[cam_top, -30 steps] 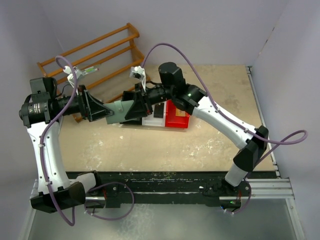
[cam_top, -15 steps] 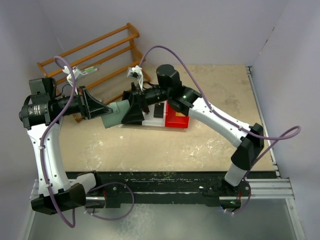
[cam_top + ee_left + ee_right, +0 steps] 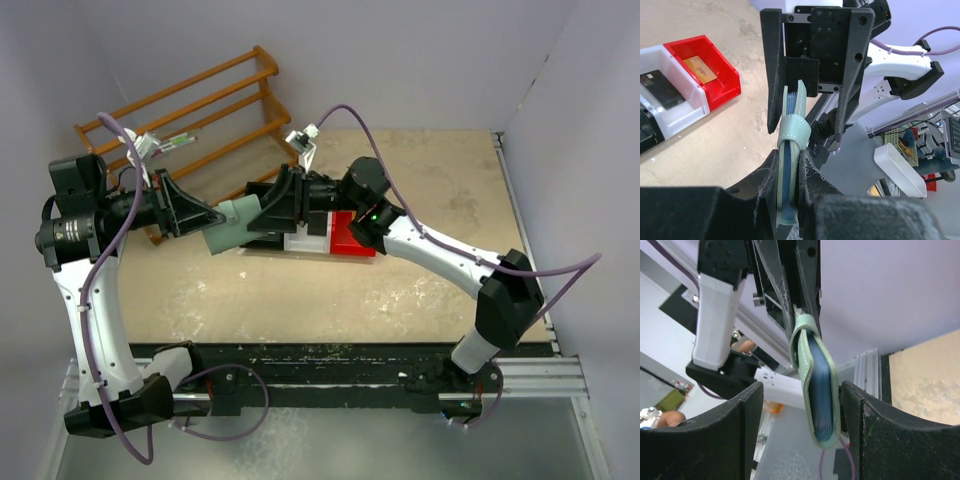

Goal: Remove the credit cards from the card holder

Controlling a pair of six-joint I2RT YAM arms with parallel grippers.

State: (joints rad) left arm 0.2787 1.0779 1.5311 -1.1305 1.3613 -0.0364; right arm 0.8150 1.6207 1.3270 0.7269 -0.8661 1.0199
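From above, the two arms meet left of centre in the frame. The left gripper point(image 3: 215, 222) comes in from the left with its fingers pinched tight on the card holder point(image 3: 235, 222). The right gripper point(image 3: 262, 215) faces it from the right. Behind them, in the upper left, stands a wooden rack point(image 3: 200, 110). Just right of the grippers sit a white bin point(image 3: 303, 243) and a red bin point(image 3: 355, 240). The table point(image 3: 420, 290) has bare room in the lower centre and right of the frame, as far as the side walls.

In the left wrist view, the holder stands on edge between the left fingers point(image 3: 767, 172) at the bottom. Its far end and strap reach up between the right fingers point(image 3: 771, 65), which stand wide apart with a gap on each side. At the left, an orange-gold card point(image 3: 700, 70) lies in the red bin and a black card point(image 3: 657, 86) in the white one.

In the right wrist view, the holder hangs from the top centre between the spread right fingers point(image 3: 715, 435). It is well off the left finger and just beside the right one; I cannot tell whether it touches. Blue layered edges show in its fold.
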